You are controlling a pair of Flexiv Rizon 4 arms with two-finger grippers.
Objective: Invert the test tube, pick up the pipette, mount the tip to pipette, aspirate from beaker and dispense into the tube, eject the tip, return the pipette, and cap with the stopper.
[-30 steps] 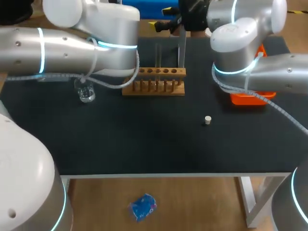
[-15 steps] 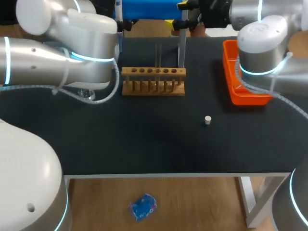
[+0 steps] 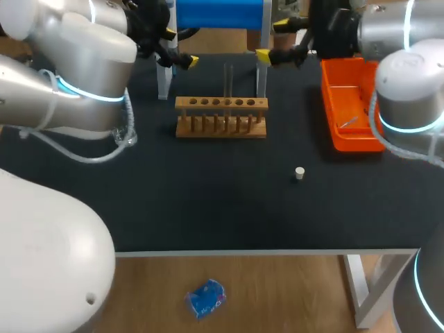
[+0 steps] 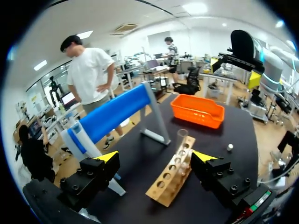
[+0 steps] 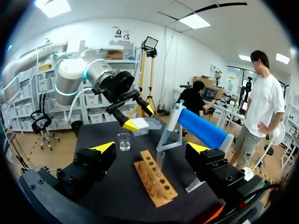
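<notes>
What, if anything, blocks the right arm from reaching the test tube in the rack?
Probably nothing, so yes. The right end effector is open, and the test tube stands just ahead of it with nothing between.

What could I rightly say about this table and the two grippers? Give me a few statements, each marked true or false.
1. A glass tube stands upright in the wooden rack. True.
2. The small white stopper lies inside the orange tray. False: it lies on the black table, apart from the tray.
3. The left gripper is shut on the tube. False: it is open, with nothing held.
4. The right gripper is open and holds nothing. True.
</notes>
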